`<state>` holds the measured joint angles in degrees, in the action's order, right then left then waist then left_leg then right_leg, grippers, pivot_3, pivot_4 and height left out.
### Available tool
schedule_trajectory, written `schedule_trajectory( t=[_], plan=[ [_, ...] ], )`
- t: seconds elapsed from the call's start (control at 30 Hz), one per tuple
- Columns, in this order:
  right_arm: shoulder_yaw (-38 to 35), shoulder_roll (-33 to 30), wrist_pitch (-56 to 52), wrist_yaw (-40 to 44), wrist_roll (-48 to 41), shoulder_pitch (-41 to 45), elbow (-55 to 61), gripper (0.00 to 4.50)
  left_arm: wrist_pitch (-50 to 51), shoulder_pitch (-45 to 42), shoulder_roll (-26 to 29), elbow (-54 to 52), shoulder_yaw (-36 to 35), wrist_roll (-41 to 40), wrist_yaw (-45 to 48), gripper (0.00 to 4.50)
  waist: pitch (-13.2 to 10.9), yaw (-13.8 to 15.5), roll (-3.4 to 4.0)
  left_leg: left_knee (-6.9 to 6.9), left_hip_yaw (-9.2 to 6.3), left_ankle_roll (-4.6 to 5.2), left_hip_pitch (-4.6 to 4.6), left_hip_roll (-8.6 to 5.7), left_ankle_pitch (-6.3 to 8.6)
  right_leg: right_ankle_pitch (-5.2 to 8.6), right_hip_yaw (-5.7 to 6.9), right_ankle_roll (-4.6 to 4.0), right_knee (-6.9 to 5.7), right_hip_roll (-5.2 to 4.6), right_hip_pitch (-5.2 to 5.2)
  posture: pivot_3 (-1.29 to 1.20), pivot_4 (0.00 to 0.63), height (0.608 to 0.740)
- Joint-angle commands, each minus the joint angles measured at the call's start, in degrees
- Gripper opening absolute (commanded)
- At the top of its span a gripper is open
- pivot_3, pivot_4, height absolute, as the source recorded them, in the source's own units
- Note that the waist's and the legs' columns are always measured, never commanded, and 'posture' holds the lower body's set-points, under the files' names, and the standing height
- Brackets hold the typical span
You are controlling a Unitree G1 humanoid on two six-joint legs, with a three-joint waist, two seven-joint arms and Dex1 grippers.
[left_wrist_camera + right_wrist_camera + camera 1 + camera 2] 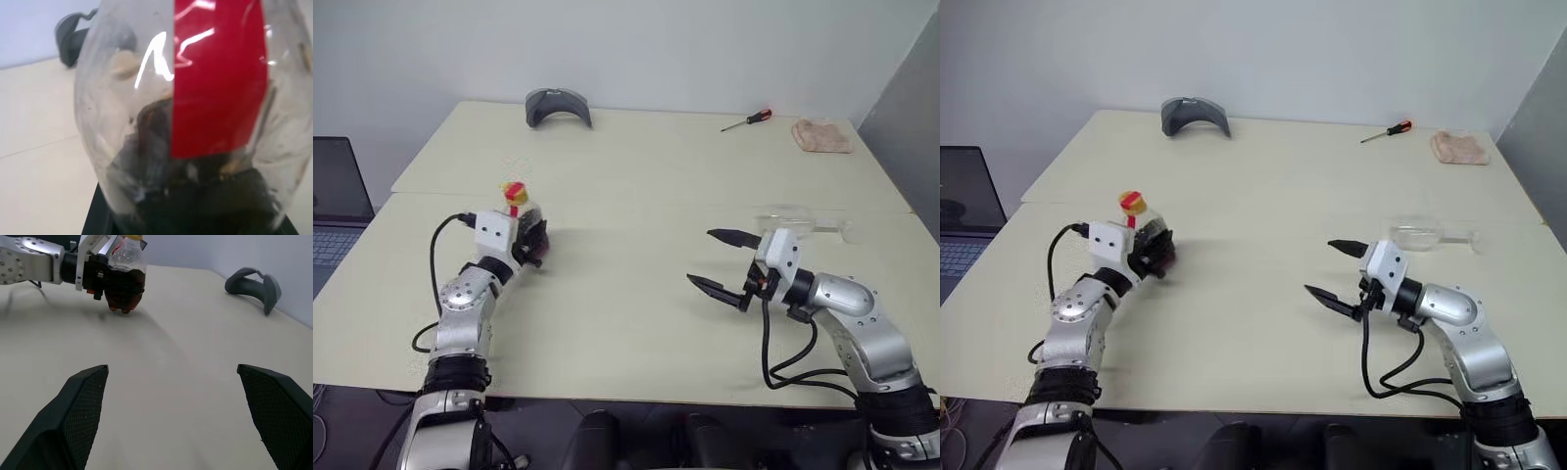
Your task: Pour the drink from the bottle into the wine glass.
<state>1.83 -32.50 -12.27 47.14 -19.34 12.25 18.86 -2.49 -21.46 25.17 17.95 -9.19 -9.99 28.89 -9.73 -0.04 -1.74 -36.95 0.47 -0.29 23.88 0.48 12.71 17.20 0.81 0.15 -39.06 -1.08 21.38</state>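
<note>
Gripping the bottle [126,269] around its bulbous lower body, the left gripper [530,242] has its fingers clamped on it near the left side of the worktop [636,186], the yellow cap [513,191] uppermost and the dark drink [124,291] pooled in the base, which hangs just clear of the surface. Over to the right, the right gripper [724,262] hovers with its fingers [80,411] spread wide apart and nothing between them. Just beyond it the wine glass [1422,235] lies on its side on the worktop, well apart from the bottle.
</note>
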Motion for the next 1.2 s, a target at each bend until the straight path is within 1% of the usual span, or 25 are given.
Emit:
schedule_trajectory(
  t=[0.03,0.13,0.2,0.3,0.4,0.47,0.57,0.7,0.9,1.03,1.2],
  plan=[
    [-3.74,-0.23,-1.96,-2.56,-2.34,-1.23,5.46,4.5,2.96,1.05,-1.34,-10.81,4.36,-0.72,2.38,1.16,0.0,0.11,0.0,-0.01,0.0,0.0,0.0,0.0,0.0,0.0,0.0,0.0,0.0,0.0,-0.01,0.0,0.15,0.74],
    [-5.54,-0.45,-4.83,-4.99,-3.72,-3.05,10.62,4.5,5.13,0.75,-3.12,-13.41,8.81,-0.31,4.6,1.08,0.0,0.1,0.01,-0.01,-0.01,0.0,-0.01,-0.01,0.0,0.0,0.0,0.0,-0.02,0.0,-0.01,0.0,0.15,0.74],
    [-5.8,-0.79,-6.77,-6.27,-4.03,-3.88,13.14,4.5,6.22,0.12,-3.92,-13.82,10.22,-0.51,5.52,1.06,0.0,0.09,0.0,-0.01,0.0,0.0,-0.01,-0.01,0.0,0.0,0.0,0.0,-0.02,0.02,-0.01,0.0,0.15,0.74],
    [-6.43,0.0,-13.6,-11.56,-5.13,-4.56,17.76,4.5,7.07,-2.0,-5.61,-12.35,13.83,0.01,7.9,1.04,0.0,-0.09,0.01,0.0,-0.01,0.0,-0.02,0.0,0.0,0.0,-0.01,0.0,-0.03,0.05,0.0,0.0,0.15,0.74],
    [-6.2,0.12,-18.19,-14.27,-6.61,-3.89,20.68,4.5,6.84,-4.66,-8.13,-10.91,17.45,-1.0,12.18,1.03,0.0,0.06,0.01,-0.01,-0.02,0.0,-0.01,-0.01,0.0,0.01,-0.01,0.01,-0.04,0.06,0.0,0.0,0.15,0.74],
    [-5.56,0.14,-19.25,-14.3,-7.63,-2.59,21.47,4.5,6.76,-6.8,-9.6,-9.75,19.49,-2.06,16.33,1.03,0.0,0.07,0.0,-0.02,0.0,0.0,0.0,-0.04,0.0,0.01,-0.03,0.01,-0.01,0.05,-0.01,0.0,0.15,0.74],
    [-5.11,0.33,-19.51,-14.42,-8.16,-1.3,21.84,4.5,6.71,-8.96,-10.72,-8.12,20.76,-2.89,20.5,1.02,-0.01,-0.09,0.0,-0.02,0.0,0.0,0.01,-0.05,0.0,0.01,-0.05,0.02,0.0,0.07,0.01,0.0,0.15,0.74],
    [-6.81,-0.74,-20.13,-12.24,-11.3,-0.12,21.53,4.5,6.4,-11.18,-11.7,-6.28,23.51,-2.87,26.62,1.02,0.0,-0.12,0.0,0.0,-0.03,0.01,0.0,-0.02,0.0,0.02,-0.07,0.01,0.0,0.17,0.01,0.0,0.15,0.74],
    [-7.97,-2.36,-23.02,-11.35,-16.76,1.33,22.54,4.5,4.95,-11.84,-12.08,-3.94,25.27,-1.85,31.07,1.02,-0.01,-0.08,0.0,-0.01,-0.05,0.01,0.01,-0.02,0.0,0.02,-0.07,0.01,0.0,0.18,0.01,0.0,0.15,0.74],
    [-6.35,-2.21,-24.48,-12.08,-18.46,3.55,22.53,4.5,3.89,-11.98,-12.69,-3.14,25.9,-1.25,32.16,1.02,-0.01,-0.11,0.01,-0.01,-0.06,0.02,0.01,-0.01,0.0,0.02,-0.08,0.01,-0.01,0.19,0.02,0.0,0.15,0.74],
    [-3.5,-1.01,-25.34,-12.76,-18.28,6.85,20.36,4.5,3.1,-12.03,-13.51,-2.7,26.09,-0.79,32.27,1.02,-0.02,-0.06,0.0,-0.02,-0.07,0.02,0.03,-0.01,0.0,0.02,-0.07,0.01,0.01,0.19,0.01,0.0,0.15,0.74]
  ],
)
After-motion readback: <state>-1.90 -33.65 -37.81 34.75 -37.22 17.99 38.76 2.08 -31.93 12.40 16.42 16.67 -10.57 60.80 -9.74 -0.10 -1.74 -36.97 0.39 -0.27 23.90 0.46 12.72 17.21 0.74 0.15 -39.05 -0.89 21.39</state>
